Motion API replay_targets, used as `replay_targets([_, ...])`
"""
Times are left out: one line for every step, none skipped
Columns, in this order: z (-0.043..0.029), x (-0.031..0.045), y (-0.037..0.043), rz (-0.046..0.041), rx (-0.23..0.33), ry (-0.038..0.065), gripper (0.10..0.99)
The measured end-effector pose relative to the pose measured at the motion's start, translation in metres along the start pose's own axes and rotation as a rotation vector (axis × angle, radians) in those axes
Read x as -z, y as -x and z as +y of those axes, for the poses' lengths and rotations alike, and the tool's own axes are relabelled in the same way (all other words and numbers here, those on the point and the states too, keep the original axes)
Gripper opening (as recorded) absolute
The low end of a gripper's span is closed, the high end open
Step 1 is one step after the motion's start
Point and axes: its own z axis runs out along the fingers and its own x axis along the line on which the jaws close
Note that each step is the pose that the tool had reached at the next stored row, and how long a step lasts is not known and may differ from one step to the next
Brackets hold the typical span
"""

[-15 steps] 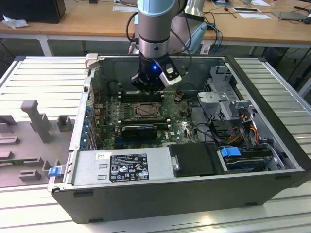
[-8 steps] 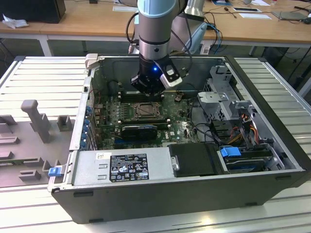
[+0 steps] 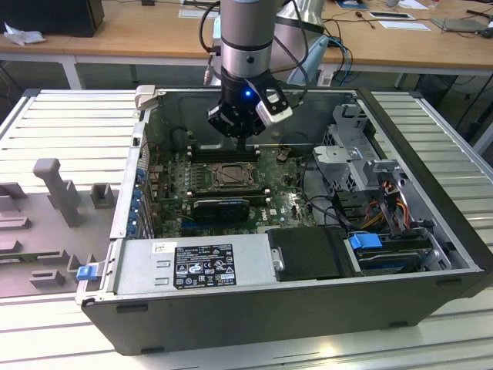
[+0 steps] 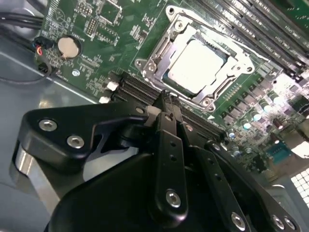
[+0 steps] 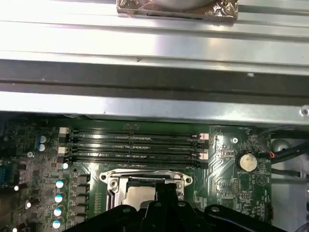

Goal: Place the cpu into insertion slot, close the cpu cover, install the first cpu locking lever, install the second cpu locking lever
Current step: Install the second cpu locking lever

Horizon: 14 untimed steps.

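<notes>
While the claw [image 4: 166,99] hangs just above the motherboard [image 4: 96,29] with fingers together and nothing between them, the cpu [image 4: 195,65] already sits in the insertion slot [image 4: 159,53], cpu cover [image 4: 227,53] down around it. Risk: fingertips close to the memory slots [image 5: 135,145] could clip them or a lever (levers too thin to tell if latched). Claw body hides the slot's near edge in the first wrist view.
</notes>
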Motion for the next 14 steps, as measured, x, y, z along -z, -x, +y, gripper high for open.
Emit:
replay_targets([-0.0020,0.0002,-0.0001,0.0001,0.000,0.000,0.106])
replay_targets([-0.0047,0.0005,-0.0002,0.0002,0.000,0.000,0.106])
replay_targets([-0.0089,0.0008,-0.0003,0.0002,0.000,0.000,0.106])
replay_targets([-0.0132,0.0010,-0.0004,0.0007,0.000,0.000,0.106])
replay_targets([-0.0173,0.0012,-0.0006,0.0020,0.000,0.000,0.106])
replay_targets([-0.0206,0.0014,-0.0007,0.0046,0.000,0.000,0.106])
replay_targets([-0.0259,0.0015,-0.0009,0.0220,-0.002,0.001,0.106])
replay_targets([-0.0273,0.0012,-0.0008,0.0364,-0.003,0.001,0.106])
replay_targets([-0.0281,0.0002,-0.0008,0.0430,-0.004,0.002,0.106])
replay_targets([-0.0300,-0.0010,-0.0010,0.0441,0.000,0.003,0.106])
replay_targets([-0.0310,-0.0013,-0.0010,0.0447,0.005,0.003,0.106])
replay_targets([-0.0323,-0.0016,-0.0011,0.0450,0.008,0.003,0.106])
replay_targets([-0.0348,-0.0018,-0.0012,0.0453,0.011,0.003,0.106])
replay_targets([-0.0380,-0.0019,-0.0013,0.0454,0.013,0.003,0.106])
